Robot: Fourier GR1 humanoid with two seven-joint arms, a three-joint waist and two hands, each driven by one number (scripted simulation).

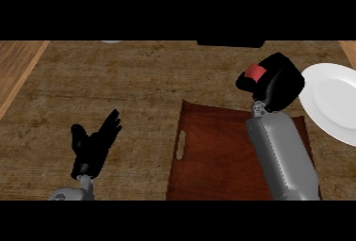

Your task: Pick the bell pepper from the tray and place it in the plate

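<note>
Head view is showing my right hand (272, 84) curling its fingers round the red bell pepper (256, 71), of which only a small patch is peeking out. I am holding it above the desk (104, 84), just past the far edge of the wooden tray (208, 155) and just beside the white plate (334, 103). I judge this the carrying step. Next I am needing to swing rightward over the plate, lower, and uncurl. My left hand (94, 141) is resting open, fingers up, at the lower left.

- No legible text, label, brand, number or sign on the tray (208, 155); none on the plate (334, 106); none on the counter (125, 84)
</note>
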